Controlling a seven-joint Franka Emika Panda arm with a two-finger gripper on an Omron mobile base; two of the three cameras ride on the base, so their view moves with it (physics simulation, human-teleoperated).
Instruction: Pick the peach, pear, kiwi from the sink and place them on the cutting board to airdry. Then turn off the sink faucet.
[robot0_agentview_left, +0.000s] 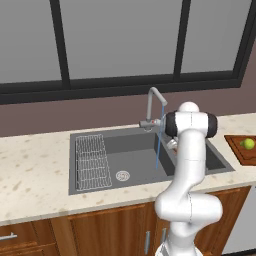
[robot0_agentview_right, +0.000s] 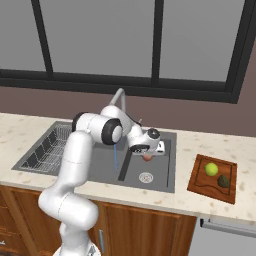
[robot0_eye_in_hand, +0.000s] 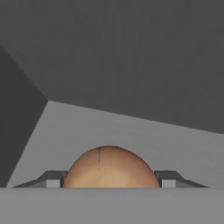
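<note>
Down in the right basin of the sink (robot0_agentview_right: 172, 165) sits the gripper (robot0_agentview_right: 148, 156), with the peach (robot0_eye_in_hand: 109, 168) right between its two fingers. Each finger tip (robot0_eye_in_hand: 52, 179) looks to be touching a side of the peach, so the gripper seems to be pinching it, but I cannot tell how tight.

Ahead of the gripper, the hand view shows bare grey sink floor, then a dark wall, with another dark wall off to one side. The walls are near, so there is little room low down. Above the gripper the space is open.

From the right base view, the peach (robot0_agentview_right: 148, 157) peeks out under the gripper, and a silver drain (robot0_agentview_right: 146, 176) lies just below it on the basin floor. From the left base view, the white arm (robot0_agentview_left: 187, 165) covers most of this basin.

Just beside the gripper, the sink faucet (robot0_agentview_right: 120, 100) stands tall, and its thin blue water stream (robot0_agentview_right: 115, 157) falls close by. A wire rack (robot0_agentview_left: 92, 161) stands in the left part of the far basin.

Well off to the other side of the gripper, on the counter (robot0_agentview_right: 200, 145), lies the cutting board (robot0_agentview_right: 200, 182). On it rest the pear (robot0_agentview_right: 211, 169) and the kiwi (robot0_agentview_right: 224, 181), close together.
</note>
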